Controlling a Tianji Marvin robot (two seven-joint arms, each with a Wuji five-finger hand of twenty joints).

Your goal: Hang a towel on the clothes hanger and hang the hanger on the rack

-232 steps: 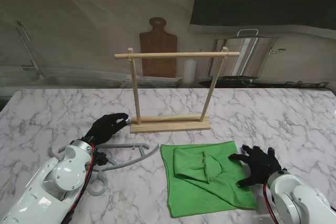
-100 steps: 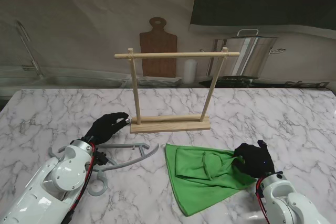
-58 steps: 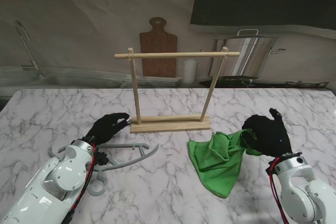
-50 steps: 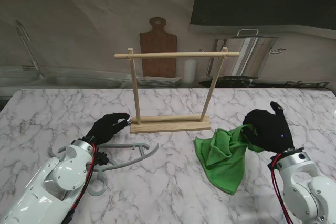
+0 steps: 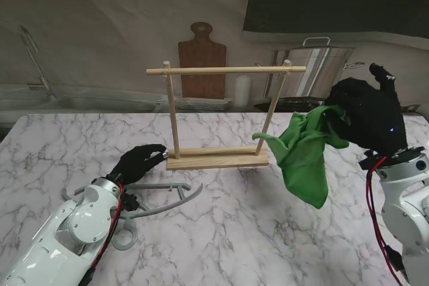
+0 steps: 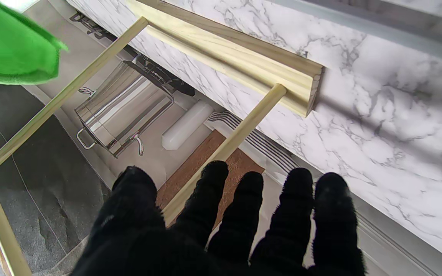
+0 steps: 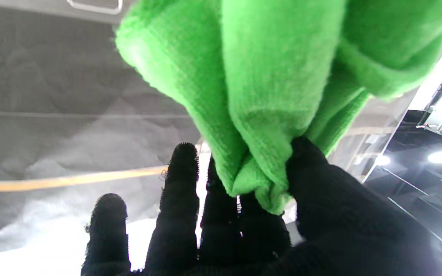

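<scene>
The rack stands mid-counter; the hanger lies nearer to me on its left (beside the left hand); the towel hangs right of it.

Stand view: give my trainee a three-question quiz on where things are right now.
1. True or false: the green towel hangs clear of the table.
2. Which hand holds the towel?
A. left hand
B. right hand
C. neither
3. Fill in: the grey hanger lies on the table, nearer to me than the wooden ____.

Key: 1 true. 2 B; the right wrist view shows the fingers pinching bunched cloth. 3 rack.
</scene>
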